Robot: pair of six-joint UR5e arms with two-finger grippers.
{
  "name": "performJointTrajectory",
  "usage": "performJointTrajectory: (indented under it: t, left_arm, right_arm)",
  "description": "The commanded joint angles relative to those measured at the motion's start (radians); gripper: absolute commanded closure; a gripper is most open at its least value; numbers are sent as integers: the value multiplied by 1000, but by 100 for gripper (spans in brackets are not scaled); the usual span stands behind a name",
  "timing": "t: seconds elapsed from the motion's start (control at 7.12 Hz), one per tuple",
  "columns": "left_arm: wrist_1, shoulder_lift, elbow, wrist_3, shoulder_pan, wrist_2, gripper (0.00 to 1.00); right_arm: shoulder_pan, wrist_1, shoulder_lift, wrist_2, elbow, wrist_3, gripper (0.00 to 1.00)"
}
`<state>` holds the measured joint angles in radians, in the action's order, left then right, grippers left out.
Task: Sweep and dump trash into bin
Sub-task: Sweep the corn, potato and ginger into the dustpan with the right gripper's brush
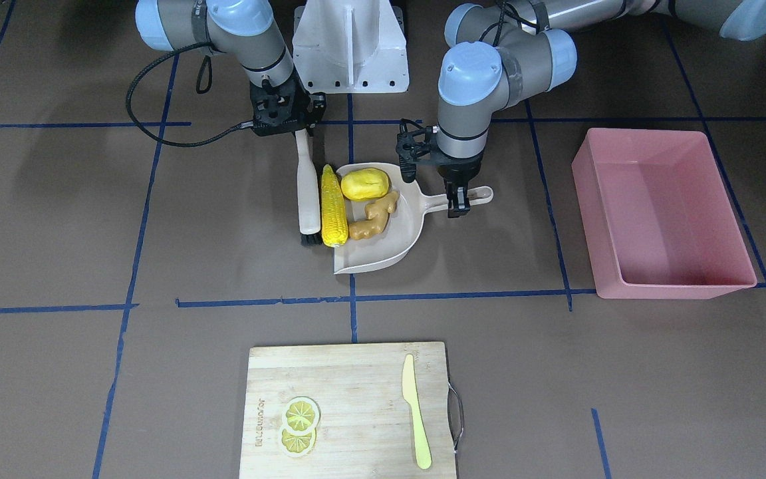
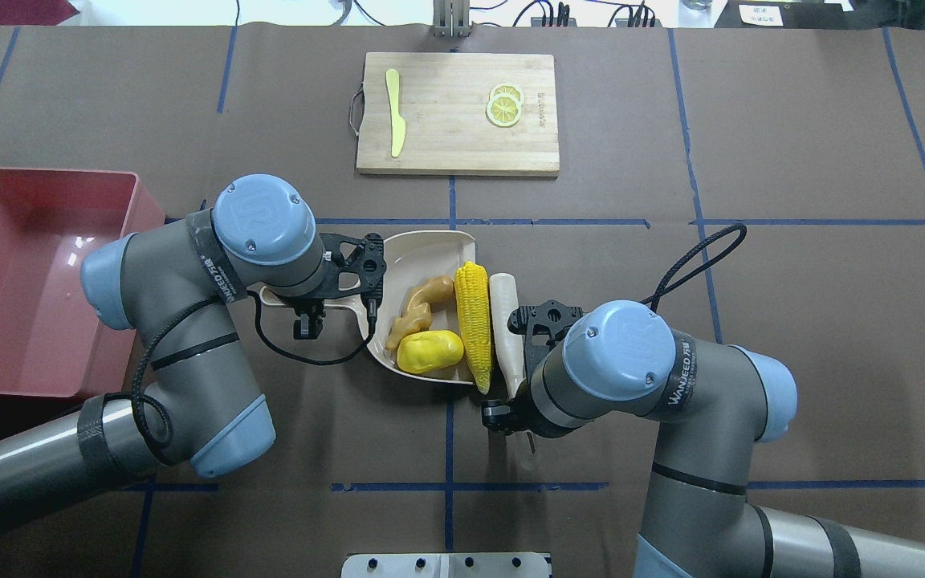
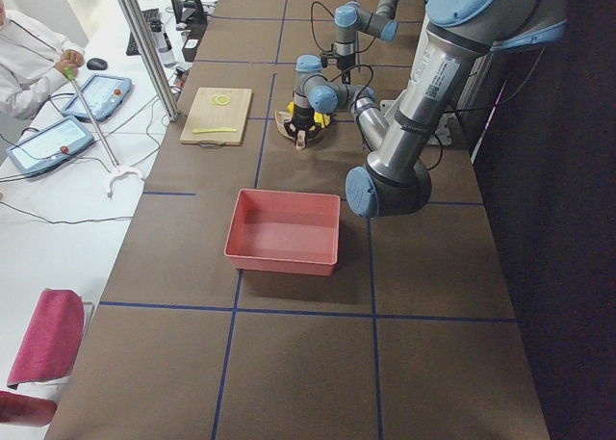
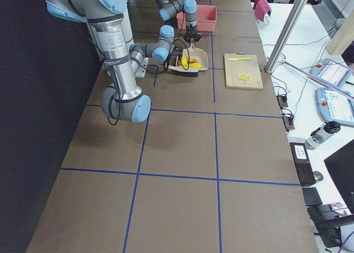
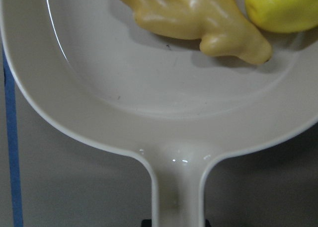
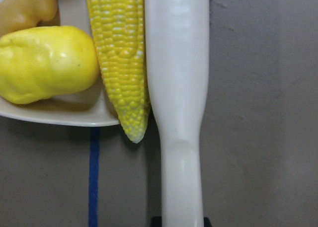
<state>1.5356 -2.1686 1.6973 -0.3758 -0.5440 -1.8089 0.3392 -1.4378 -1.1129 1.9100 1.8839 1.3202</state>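
The corn cob lies along the open edge of the beige dustpan. The potato-like lump and the ginger root lie inside the pan. My left gripper is shut on the dustpan handle. My right gripper is shut on a cream brush, which lies against the corn, black bristles on the table. The pink bin stands empty beyond the dustpan handle, on my left side.
A wooden cutting board with two lemon slices and a pale yellow-green knife lies at the table's far side from me. The white robot base stands behind the dustpan. Blue tape lines cross the brown table.
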Motion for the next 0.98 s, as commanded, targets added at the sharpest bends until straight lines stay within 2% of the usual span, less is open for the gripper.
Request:
performJointTrajectory:
  t: [0.0, 0.28, 0.7, 0.84]
  left_arm:
    - [0, -27, -22, 23, 7, 0, 89]
    - [17, -19, -18, 41, 12, -3, 89]
    - [122, 13, -1, 47, 4, -9, 90]
    - [156, 26, -1, 104, 4, -10, 90]
  right_arm:
    - [0, -1, 36, 1, -9, 4, 100]
    - [10, -1, 36, 1, 1, 4, 100]
    - [78, -47, 21, 14, 44, 4, 100]
    - [114, -56, 19, 33, 56, 4, 100]
